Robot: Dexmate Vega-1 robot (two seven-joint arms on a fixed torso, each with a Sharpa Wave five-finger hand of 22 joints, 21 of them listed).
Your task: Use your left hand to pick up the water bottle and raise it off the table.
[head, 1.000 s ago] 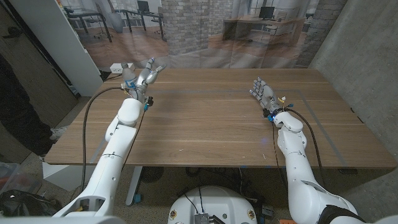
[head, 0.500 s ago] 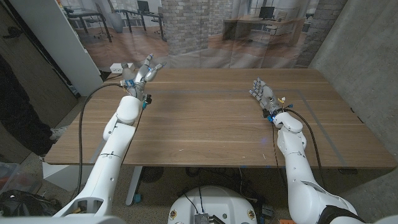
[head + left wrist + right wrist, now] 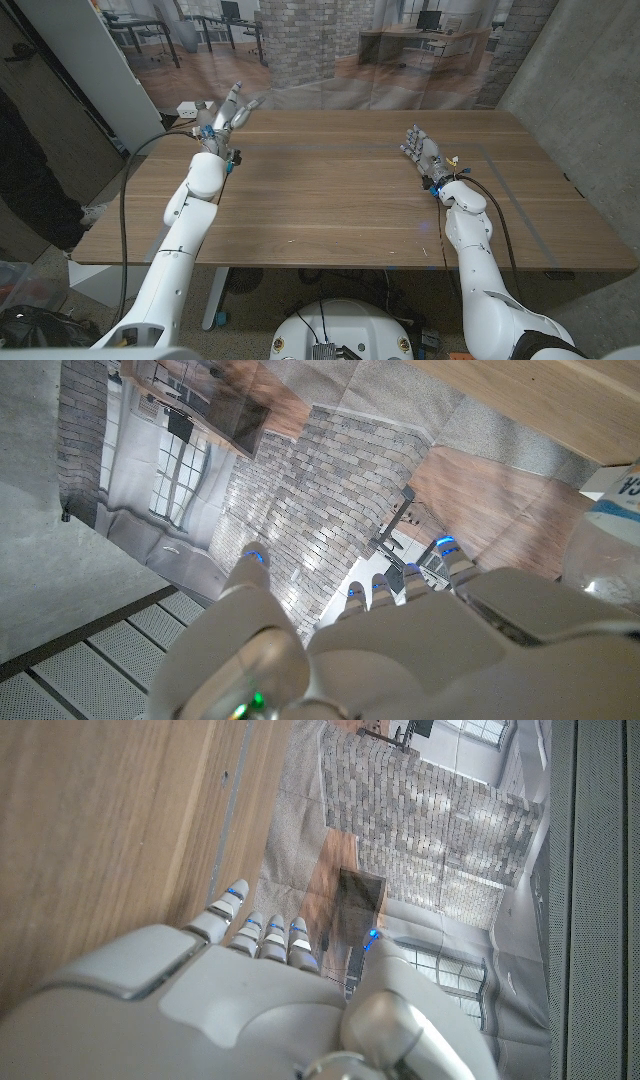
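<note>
At the far left corner of the wooden table (image 3: pixel 340 180), the robot's left hand (image 3: pixel 226 115) reaches forward with fingers spread — the water bottle (image 3: pixel 204 122) stands just beside it at the table's edge. The hand does not grip the bottle; whether it touches it cannot be told. In the left wrist view the clear bottle (image 3: pixel 605 540) with its white label sits alongside the hand (image 3: pixel 400 650). The right hand (image 3: pixel 421 150) stands near the table's right side, fingers extended, holding nothing.
</note>
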